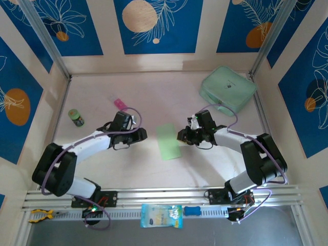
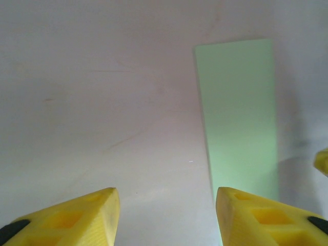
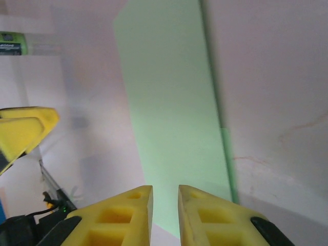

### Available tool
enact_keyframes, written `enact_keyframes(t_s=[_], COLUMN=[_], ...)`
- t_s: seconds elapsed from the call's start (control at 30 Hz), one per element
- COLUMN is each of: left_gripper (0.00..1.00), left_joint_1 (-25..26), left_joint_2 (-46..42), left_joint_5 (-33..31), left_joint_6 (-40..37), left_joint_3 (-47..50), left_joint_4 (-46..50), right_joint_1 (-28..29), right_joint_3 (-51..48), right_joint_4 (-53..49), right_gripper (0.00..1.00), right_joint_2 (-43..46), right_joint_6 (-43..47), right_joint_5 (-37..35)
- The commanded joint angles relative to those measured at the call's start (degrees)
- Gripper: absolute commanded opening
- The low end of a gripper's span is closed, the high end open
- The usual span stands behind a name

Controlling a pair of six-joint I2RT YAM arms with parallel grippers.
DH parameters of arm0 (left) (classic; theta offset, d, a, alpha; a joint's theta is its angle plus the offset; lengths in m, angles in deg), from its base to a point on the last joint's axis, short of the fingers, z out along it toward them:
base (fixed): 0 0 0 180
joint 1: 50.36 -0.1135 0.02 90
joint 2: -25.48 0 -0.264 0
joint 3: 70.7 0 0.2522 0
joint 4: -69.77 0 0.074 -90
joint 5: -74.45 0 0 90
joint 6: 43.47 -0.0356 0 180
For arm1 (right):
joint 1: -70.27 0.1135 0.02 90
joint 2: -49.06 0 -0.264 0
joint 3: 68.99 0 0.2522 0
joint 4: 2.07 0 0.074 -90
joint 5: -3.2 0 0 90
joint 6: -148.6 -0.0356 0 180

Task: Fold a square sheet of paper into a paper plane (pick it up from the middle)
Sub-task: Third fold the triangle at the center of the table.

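Note:
The pale-green sheet of paper (image 1: 168, 141) lies flat mid-table, folded into a long narrow rectangle with a thin strip of the lower layer showing along one edge (image 3: 228, 154). My left gripper (image 1: 141, 134) sits low just left of it, half open over bare table (image 2: 166, 192), with its right finger (image 2: 256, 215) overlapping the paper's (image 2: 238, 118) edge. From the right, my right gripper (image 1: 182, 136) hovers over the paper's (image 3: 169, 102) near edge. Its jaws (image 3: 165, 188) stand a narrow gap apart with nothing pinched. No paper plane is in view.
A mint-green zip case (image 1: 227, 89) lies at the back right. A small green-lidded jar (image 1: 76, 117) and a pink item (image 1: 120, 104) sit at the left. A snack packet (image 1: 161, 215), a blue tool (image 1: 192, 210) and yellow pliers (image 1: 40, 215) rest along the front rail.

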Motion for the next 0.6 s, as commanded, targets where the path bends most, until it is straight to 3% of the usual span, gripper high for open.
enact_keyframes(t_s=[0.0,0.33,0.47,0.57], left_gripper=[0.52,0.51,0.51,0.50], left_joint_1=[-0.13,0.98,2.14,3.32], left_joint_2=[1.55,5.12,7.71,9.98], left_joint_5=[7.13,9.94,11.44,12.13], left_joint_6=[2.06,4.46,6.34,6.31], left_joint_3=[-1.57,-1.29,-1.64,-3.08], left_joint_4=[-4.94,-8.46,-11.10,-11.22], right_joint_1=[0.32,1.49,1.44,0.91], right_joint_3=[0.33,2.57,2.60,-0.93], right_joint_4=[2.93,5.47,1.06,4.17], right_gripper=[0.18,0.15,0.12,0.12], right_joint_2=[-2.25,-9.96,-12.53,-13.86], right_joint_6=[-0.92,-0.77,-1.70,-5.29], right_joint_5=[4.69,7.69,2.02,0.66])
